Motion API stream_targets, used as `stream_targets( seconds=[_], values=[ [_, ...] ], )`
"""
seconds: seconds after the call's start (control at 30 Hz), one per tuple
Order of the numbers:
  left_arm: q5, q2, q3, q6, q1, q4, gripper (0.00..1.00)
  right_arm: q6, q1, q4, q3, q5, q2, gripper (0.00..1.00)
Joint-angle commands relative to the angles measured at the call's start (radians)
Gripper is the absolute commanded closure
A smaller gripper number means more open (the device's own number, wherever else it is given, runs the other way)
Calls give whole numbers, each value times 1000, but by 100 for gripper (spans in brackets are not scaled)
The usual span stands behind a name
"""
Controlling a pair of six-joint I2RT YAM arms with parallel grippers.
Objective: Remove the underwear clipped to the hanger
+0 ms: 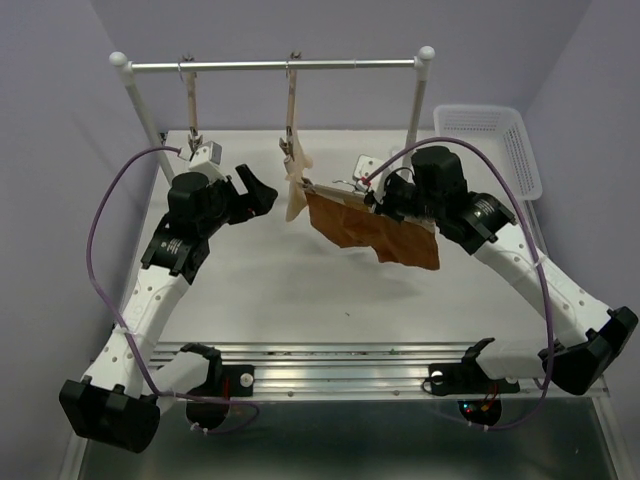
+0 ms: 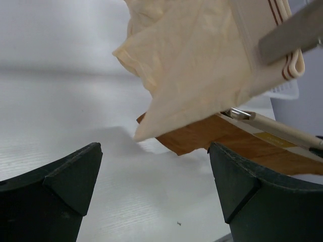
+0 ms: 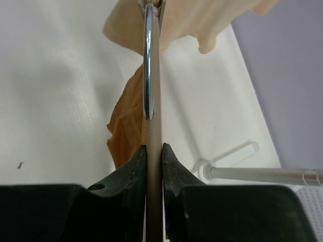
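Rust-brown, creased underwear [image 1: 375, 235] hangs from the tilted hanger [image 3: 157, 70] above the counter [image 1: 300, 300], centre-right. The right claw [image 3: 153, 148] pinches the hanger's wooden bar, just beside the cloth's top edge. The left claw [image 1: 256, 195] gapes wide, apart on the left.

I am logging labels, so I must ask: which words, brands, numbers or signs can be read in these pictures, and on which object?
No text can be read in any view.
Yellowish strip beside the hanger: maybe a label, too blurred to read.
Cream garment: only brown stripes, no letters.
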Motion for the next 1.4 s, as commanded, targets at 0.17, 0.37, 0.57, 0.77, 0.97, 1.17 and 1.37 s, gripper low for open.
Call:
stream_targets(
  seconds=[0.17, 0.37, 0.57, 0.77, 0.97, 1.17, 1.37],
  values=[
    [232, -93, -86, 25, 0, 84, 1, -270, 9, -351, 258, -186, 131, 99],
    [339, -64, -90, -42, -3, 77, 1, -399, 9, -291, 188, -158, 116, 99],
    [442, -82, -135, 53, -12, 123, 1, -494, 9, -506, 321, -220, 162, 99],
    [528, -136, -196, 83, -48, 281, 1, -534, 0, -845, 630, -293, 369, 99],
    [597, -130, -205, 121, -81, 309, 1, -555, 0, -849, 595, -289, 333, 99],
    [519, -96, -184, 193, -81, 237, 1, -557, 0, -851, 558, -286, 320, 99],
    [606, -3, -152, 253, -103, 220, 1, -539, 0, -849, 573, -293, 331, 99]
  ],
)
